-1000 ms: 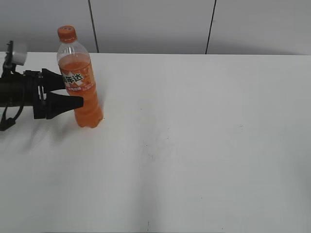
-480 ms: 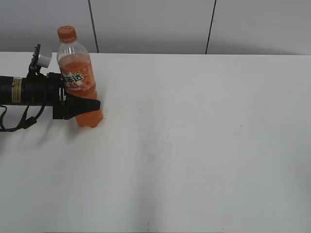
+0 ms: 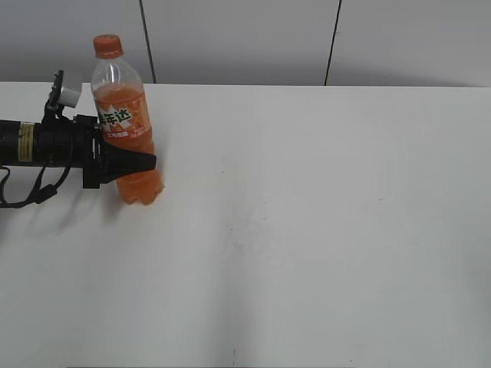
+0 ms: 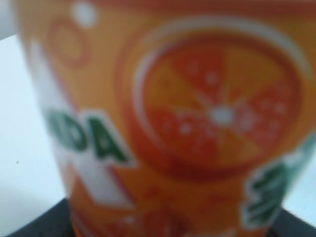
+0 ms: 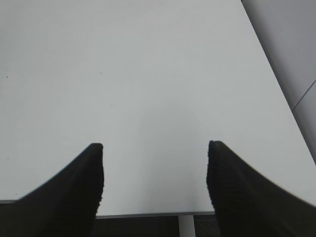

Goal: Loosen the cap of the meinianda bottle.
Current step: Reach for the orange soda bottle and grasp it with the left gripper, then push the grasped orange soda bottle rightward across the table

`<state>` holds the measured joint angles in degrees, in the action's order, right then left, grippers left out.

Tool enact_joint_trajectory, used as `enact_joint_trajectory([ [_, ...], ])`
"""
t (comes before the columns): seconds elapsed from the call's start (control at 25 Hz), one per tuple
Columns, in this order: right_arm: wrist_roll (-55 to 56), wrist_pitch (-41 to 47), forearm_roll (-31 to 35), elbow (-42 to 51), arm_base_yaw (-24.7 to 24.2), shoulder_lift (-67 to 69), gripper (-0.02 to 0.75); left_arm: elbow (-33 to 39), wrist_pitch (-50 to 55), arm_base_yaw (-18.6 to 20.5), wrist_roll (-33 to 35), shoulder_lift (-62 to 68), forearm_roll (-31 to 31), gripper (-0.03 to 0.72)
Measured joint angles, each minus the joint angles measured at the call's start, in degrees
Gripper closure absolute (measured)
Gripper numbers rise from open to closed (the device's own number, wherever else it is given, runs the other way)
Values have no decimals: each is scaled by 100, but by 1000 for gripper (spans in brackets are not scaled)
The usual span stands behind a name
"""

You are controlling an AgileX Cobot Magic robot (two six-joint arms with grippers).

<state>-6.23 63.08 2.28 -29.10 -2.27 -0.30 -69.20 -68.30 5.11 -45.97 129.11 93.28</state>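
Note:
The meinianda bottle [image 3: 129, 165] stands upright at the far left of the white table [image 3: 322, 230], its orange cap [image 3: 107, 46] on top. My left gripper [image 3: 142, 156] reaches in from the left at mid-height and is shut on the bottle's body just below the label. The near finger [image 3: 130, 163] crosses in front and the far one is hidden behind. In the left wrist view the blurred orange label [image 4: 197, 118] fills the frame. My right gripper [image 5: 155, 148] is open and empty above bare table, and is out of the exterior view.
A grey panelled wall [image 3: 245, 38] runs behind the table. The right wrist view shows the table's near edge [image 5: 148, 214] just under the jaws and its right edge [image 5: 276, 94] beside the wall.
My left gripper slid right until its fingers straddled the bottle, then closed on it. The bottle has straightened and shifted slightly up and right.

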Motion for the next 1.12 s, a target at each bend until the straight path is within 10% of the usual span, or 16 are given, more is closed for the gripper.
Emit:
enact_joint_trajectory([
  [0.4,0,0,0,0,0,0,245,-6,119,-278,-22,-96,129,285],
  [1.12,0,0,0,0,0,0,245,-1,184,-2301,140,-492,-489,285],
])
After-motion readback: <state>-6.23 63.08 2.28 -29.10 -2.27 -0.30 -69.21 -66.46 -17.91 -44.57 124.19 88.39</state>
